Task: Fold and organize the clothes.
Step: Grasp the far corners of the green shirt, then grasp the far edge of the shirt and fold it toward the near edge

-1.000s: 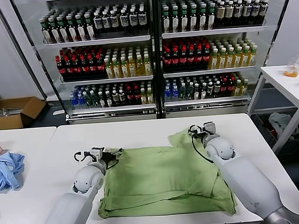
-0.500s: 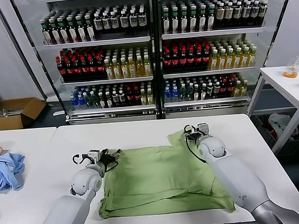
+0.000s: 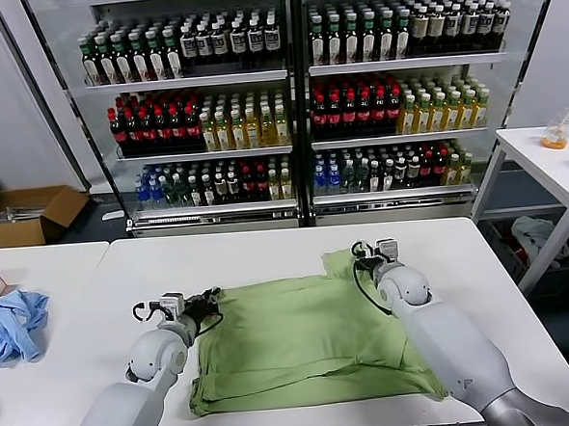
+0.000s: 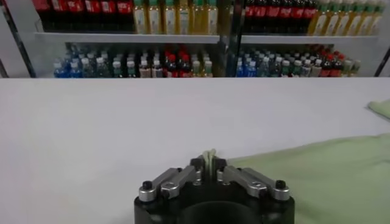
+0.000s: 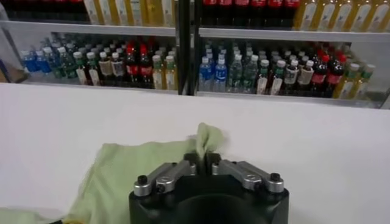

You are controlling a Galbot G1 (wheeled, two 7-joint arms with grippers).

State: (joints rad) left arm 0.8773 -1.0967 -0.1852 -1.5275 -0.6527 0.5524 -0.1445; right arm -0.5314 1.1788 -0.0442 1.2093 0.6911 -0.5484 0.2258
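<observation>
Now: pale green shirt (image 3: 307, 342) lies flat on white table (image 3: 268, 253). Left gripper (image 3: 211, 300) clamped on shirt's far left corner, cloth pinched between jaws. Right gripper (image 3: 362, 259) clamped on far right corner, fabric bunched up. Blue cloth (image 3: 11, 324) well apart on neighbouring table.

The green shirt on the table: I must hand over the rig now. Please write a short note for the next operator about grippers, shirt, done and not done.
Left gripper: shut on the far left corner of the green shirt.
Right gripper: shut on the shirt's far right corner, where the cloth bunches up.
Shirt: lies spread on the white table, partly folded, near edge doubled over.
Blue cloth: on the side table at the left, untouched.
Done: both far corners gripped.
Left: likely bring them toward the near edge, finish folding, tidy.
</observation>
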